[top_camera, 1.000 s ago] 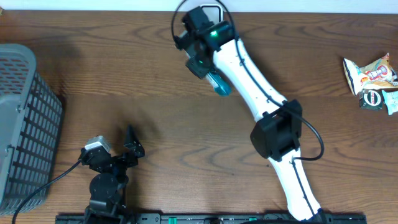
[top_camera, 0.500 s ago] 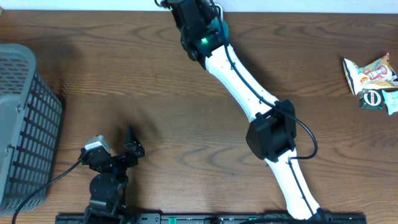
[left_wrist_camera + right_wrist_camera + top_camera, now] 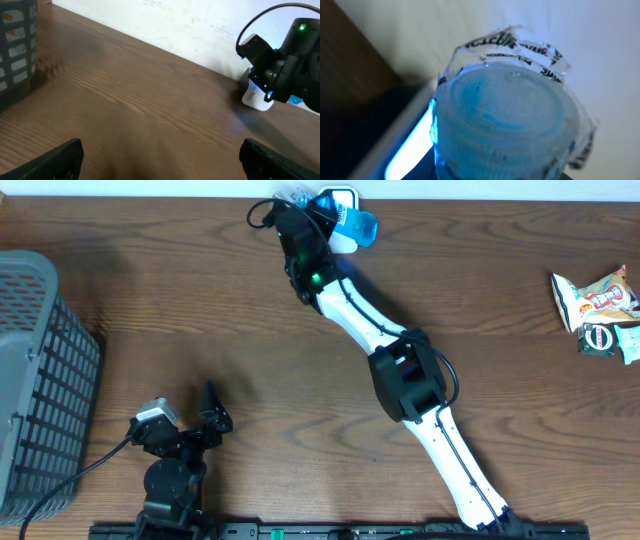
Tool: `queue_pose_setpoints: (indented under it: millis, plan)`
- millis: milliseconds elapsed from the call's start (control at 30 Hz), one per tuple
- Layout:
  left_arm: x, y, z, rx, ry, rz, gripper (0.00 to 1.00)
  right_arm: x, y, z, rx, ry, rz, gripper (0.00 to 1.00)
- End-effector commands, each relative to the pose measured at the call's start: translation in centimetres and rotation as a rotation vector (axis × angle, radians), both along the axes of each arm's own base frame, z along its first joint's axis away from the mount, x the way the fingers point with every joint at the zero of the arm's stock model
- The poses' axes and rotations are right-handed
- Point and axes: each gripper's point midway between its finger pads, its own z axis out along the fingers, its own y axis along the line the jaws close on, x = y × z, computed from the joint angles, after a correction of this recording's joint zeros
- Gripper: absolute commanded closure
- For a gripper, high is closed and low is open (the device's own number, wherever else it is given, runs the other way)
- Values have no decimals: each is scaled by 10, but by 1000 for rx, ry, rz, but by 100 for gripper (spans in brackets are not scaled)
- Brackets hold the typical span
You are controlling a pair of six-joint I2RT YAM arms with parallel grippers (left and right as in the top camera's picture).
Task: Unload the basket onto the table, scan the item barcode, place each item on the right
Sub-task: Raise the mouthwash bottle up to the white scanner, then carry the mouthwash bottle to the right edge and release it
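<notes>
The item (image 3: 355,225) is a small blue container with a clear torn label, and my right gripper (image 3: 322,225) is shut on it at the table's far edge. It hangs over the white barcode scanner (image 3: 342,198) against the wall. In the right wrist view the item's ribbed blue cap (image 3: 507,125) fills the frame, hiding the fingers, and the scanner's lit window (image 3: 407,145) glows blue beside it. The left wrist view shows the scanner (image 3: 257,96) with the right gripper (image 3: 285,70) above it. My left gripper (image 3: 195,420) rests open near the front edge, nothing between its fingers (image 3: 55,160).
A grey mesh basket (image 3: 40,380) stands at the left edge, and its corner (image 3: 17,55) shows in the left wrist view. Several snack packets (image 3: 600,310) lie at the far right. The right arm (image 3: 400,370) stretches diagonally across the middle of the table.
The right arm has swung the blue item away from the table's middle to the far edge, over the scanner. The left arm has not moved.
</notes>
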Motion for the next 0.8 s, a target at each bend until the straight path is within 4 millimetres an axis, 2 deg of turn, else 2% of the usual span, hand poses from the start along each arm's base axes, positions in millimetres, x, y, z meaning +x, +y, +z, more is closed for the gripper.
queue_pose_setpoints:
  millis: [0,133,200,233,300,367,567,700,767]
  plan:
    - [-1,1,-13,3,36,8,2,4,-38,58,-32,-87,-127,75]
    - [-1,1,-13,3,36,8,2,2,-83,63,-16,-105,-288,79]
    - [-1,1,-13,3,36,8,2,1,-117,65,11,-125,-400,82]
    - [-1,1,-13,3,36,8,2,0,-150,61,20,-121,-496,82]
    - [-1,1,-13,3,36,8,2,-3,-188,53,13,-105,-597,81]
    - [-1,1,-13,3,36,8,2,-6,-231,44,9,-85,-699,81]
    - [-1,1,-13,3,36,8,2,-28,-340,5,23,22,-900,81]
    - [-1,1,-13,3,36,8,2,-53,-399,-28,103,112,-1000,78]
    - [-1,1,-13,3,36,8,2,-66,-426,-36,132,128,-1060,78]
